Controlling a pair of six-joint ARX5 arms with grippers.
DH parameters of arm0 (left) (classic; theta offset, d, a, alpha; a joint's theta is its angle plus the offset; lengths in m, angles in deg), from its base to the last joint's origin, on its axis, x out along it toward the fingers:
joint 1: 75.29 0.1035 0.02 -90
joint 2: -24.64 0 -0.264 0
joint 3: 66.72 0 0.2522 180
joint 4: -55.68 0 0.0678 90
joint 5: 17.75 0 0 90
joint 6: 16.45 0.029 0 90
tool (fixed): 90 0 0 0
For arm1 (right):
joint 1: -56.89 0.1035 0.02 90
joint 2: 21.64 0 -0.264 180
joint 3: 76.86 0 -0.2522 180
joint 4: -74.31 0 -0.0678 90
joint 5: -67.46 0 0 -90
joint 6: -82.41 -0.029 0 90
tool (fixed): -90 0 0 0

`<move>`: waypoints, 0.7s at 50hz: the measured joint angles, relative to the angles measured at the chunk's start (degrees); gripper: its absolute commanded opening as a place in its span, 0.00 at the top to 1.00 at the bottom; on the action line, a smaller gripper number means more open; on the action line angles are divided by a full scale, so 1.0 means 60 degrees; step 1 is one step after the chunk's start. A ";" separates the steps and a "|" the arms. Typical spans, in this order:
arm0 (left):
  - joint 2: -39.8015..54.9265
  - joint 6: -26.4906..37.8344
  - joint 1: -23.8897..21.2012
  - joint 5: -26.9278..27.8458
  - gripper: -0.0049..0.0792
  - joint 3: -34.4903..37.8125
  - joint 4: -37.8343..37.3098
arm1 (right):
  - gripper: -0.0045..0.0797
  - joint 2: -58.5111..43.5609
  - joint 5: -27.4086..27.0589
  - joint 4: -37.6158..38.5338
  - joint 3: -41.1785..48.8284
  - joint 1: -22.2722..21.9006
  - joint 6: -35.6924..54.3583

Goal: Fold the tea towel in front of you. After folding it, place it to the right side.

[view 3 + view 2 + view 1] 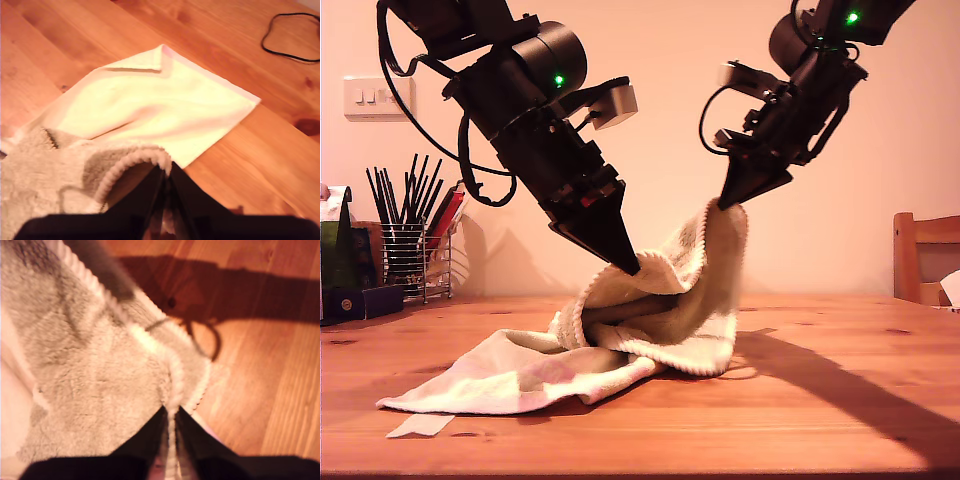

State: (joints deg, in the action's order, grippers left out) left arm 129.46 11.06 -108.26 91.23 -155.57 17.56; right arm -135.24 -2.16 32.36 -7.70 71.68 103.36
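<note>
Tea towel (620,340) lies half on the table (820,420), half lifted. My first gripper (170,412) and my second gripper (165,172) each pinch its corded hem. Judged light, limp, non-slippery terry; hem corners look the best holds.

This looks like a home, most likely a kitchen or dining corner. The surface (840,420) is a warm pine top with knots and plank seams. At the exterior view's left stands a wire holder (415,262) stuffed with dark utensils, beside some packets (340,260). A white wall switch plate (375,97) sits on the plain pale wall (670,180) above them. At the exterior view's right, the back of a wooden chair (925,255) shows.
</note>
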 measured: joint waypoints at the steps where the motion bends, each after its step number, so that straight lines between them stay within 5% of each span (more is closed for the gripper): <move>1: 0.0000 -0.0007 0.0004 0.0000 0.97 0.0000 0.0007 | 0.96 0.0000 0.0004 0.0000 0.0000 0.0011 0.0000; 21: -0.0546 -0.0557 0.0153 -0.1428 0.97 0.0018 -0.0073 | 0.96 0.0000 -0.0036 -0.0175 0.0000 0.0051 0.0000; 35: -0.2889 -0.0601 0.1475 -0.2237 0.97 -0.0007 0.0590 | 0.96 0.0000 -0.0240 -0.0149 0.0000 0.0055 0.0007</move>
State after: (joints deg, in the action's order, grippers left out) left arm 112.12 7.45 -99.41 77.81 -155.61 21.10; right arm -135.24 -3.60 31.47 -7.70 72.01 103.41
